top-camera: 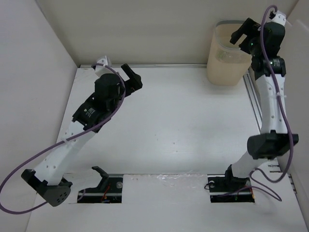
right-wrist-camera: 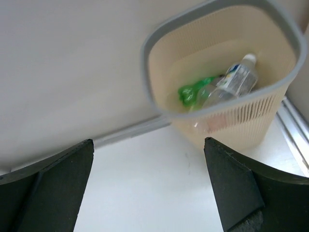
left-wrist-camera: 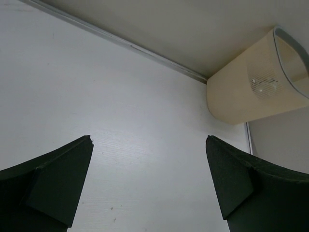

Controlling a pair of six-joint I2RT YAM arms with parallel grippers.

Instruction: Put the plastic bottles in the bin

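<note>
The beige bin [top-camera: 224,72] stands at the table's far right corner. In the right wrist view its grey rim [right-wrist-camera: 146,58] rings a clear plastic bottle with a white cap [right-wrist-camera: 236,77] and a green bottle [right-wrist-camera: 192,92], both lying inside. My right gripper [top-camera: 241,33] hovers at the bin's top edge, open [right-wrist-camera: 147,142], with nothing between its fingers. My left gripper [top-camera: 136,78] is over the far left of the table, open [left-wrist-camera: 147,137] and empty, pointing toward the bin [left-wrist-camera: 231,96]. No bottles show on the table.
White walls close in the table at the back and left. A metal rail [top-camera: 252,99] runs along the right edge by the right arm. Two cut-outs with wiring [top-camera: 101,189] sit at the near edge by the arm bases.
</note>
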